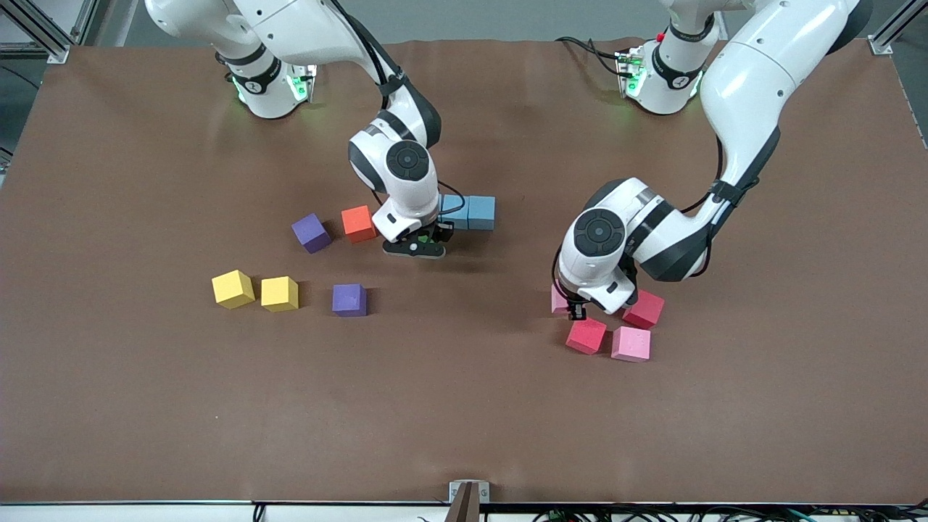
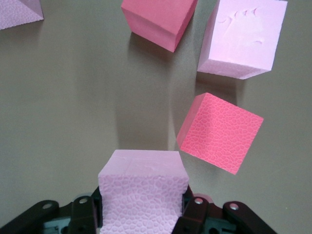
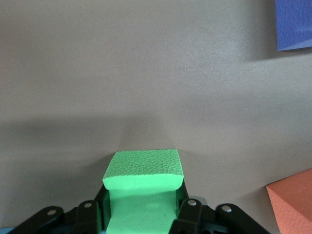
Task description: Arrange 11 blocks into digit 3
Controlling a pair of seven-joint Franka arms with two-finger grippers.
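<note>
Left gripper (image 2: 141, 214) clamps a pink block (image 2: 144, 187) beside a red block (image 2: 219, 132), risking a knock; right gripper (image 3: 141, 214) clamps the green block (image 3: 143, 187), which may nudge the blue blocks (image 1: 469, 212).

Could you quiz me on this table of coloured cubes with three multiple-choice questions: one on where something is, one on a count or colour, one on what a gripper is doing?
1. Where is the orange cube?
A. beside a purple cube
B. on a yellow cube
C. among the red cubes

2. How many yellow cubes are there?
A. one
B. two
C. four

3. What does the right gripper hold?
A. nothing
B. an orange cube
C. a green cube

Answers: 1 A, the front view shows them side by side; 2 B, a pair sits toward the right arm's end; 3 C, the right wrist view shows green foam clamped between its fingers.
</note>
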